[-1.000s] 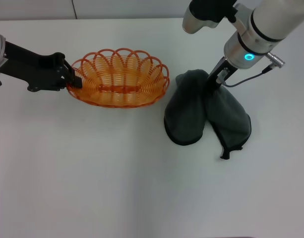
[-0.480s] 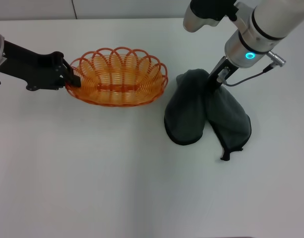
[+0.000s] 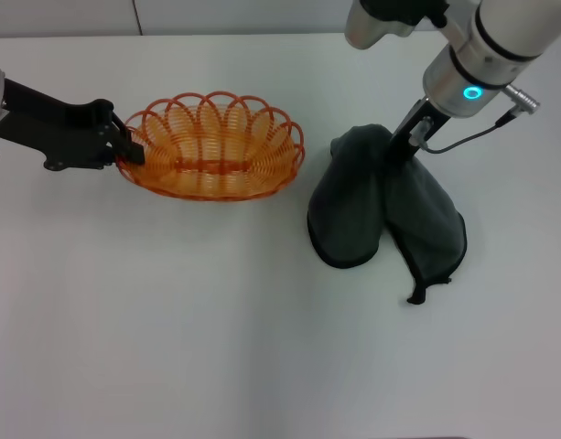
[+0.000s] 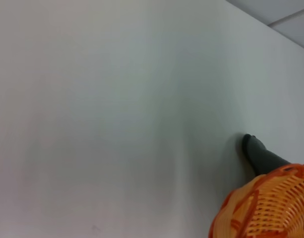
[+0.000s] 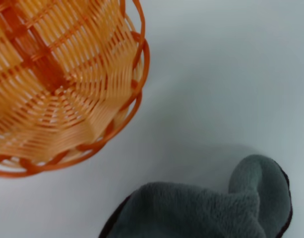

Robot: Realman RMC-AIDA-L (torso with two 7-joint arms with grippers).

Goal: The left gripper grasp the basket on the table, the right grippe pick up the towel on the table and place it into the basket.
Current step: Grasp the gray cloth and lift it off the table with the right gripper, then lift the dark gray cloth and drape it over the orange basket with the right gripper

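Now we hold the small oval orange wire basket (image 3: 211, 146) by its left-hand rim with our left gripper (image 3: 124, 146), the black claw's jaws closed on the looped edge. Against a second ago the basket has moved a little leftward above the plain white tabletop (image 3: 170, 329), and one side seems slightly raised, so we judge the holding half of the job to be in hand.

Our right gripper (image 3: 401, 151), the slim black pincer under the cyan ring, has risen a touch and shifted rightward, its jaws pinched on the upper fold of the dark grey soft towel (image 3: 385, 210). The cloth's top now peaks up under the pincer, while both lobes and the small black corner tab (image 3: 415, 294) rest on the tabletop, just beside the basket and not touching it.

So the lift has barely begun; most of the towel is yet to clear the surface before it can travel over the scalloped rim.
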